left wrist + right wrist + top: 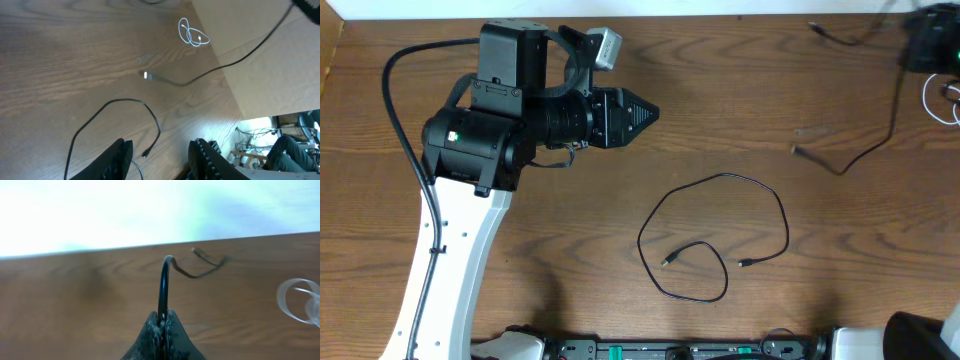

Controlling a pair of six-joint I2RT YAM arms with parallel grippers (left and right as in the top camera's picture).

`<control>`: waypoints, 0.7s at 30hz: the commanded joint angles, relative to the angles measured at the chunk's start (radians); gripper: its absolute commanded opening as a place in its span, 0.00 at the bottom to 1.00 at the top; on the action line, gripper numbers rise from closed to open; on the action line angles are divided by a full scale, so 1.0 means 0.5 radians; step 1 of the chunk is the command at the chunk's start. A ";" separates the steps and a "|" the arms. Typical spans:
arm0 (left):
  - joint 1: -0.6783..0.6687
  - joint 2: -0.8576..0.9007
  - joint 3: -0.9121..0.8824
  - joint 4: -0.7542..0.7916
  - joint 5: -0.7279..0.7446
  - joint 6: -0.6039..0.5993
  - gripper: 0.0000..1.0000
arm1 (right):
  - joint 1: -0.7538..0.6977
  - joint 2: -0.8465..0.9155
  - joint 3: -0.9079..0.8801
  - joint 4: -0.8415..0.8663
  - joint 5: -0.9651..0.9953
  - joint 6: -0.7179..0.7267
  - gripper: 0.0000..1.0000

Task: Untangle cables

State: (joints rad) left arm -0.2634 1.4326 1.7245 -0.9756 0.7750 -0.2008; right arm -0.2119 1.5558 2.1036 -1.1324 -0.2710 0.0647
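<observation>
One thin black cable (720, 228) lies in a loose loop mid-table, both small plugs inside the loop. My left gripper (648, 112) hovers up and to the left of it; in the left wrist view it (162, 162) is open with nothing between its fingers, above the loop (125, 101). A second black cable (865, 150) runs from its plug toward the far right corner. My right gripper (162, 325) is shut on that cable (162, 280), which arches up out of the jaws. A white cable (940, 100) lies coiled at the right edge.
The right arm's dark body (930, 45) sits in the far right corner. The held black cable's other end (830, 35) is near the table's back edge. The left arm's white link (450, 270) crosses the left side. The table's right edge (220, 70) is near the white coil (192, 35).
</observation>
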 commanded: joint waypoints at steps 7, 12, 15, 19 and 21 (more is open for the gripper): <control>0.008 -0.014 -0.014 -0.008 -0.020 0.051 0.42 | -0.463 -0.151 0.032 0.002 0.552 0.494 0.01; 0.008 -0.014 -0.014 -0.008 -0.020 0.051 0.42 | -0.631 -0.129 0.031 0.009 0.911 0.793 0.01; 0.008 -0.014 -0.014 -0.008 -0.021 0.051 0.42 | -0.687 -0.097 0.030 0.047 1.129 0.954 0.01; 0.008 -0.014 -0.014 -0.008 -0.021 0.050 0.42 | -0.740 -0.014 0.029 0.170 1.301 1.061 0.02; 0.008 -0.014 -0.014 -0.008 -0.021 0.050 0.42 | -0.755 0.044 0.028 0.244 1.301 1.061 0.01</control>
State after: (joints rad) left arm -0.2634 1.4326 1.7245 -0.9768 0.7750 -0.2008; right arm -0.5755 1.5349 2.1048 -1.0332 0.2932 0.5312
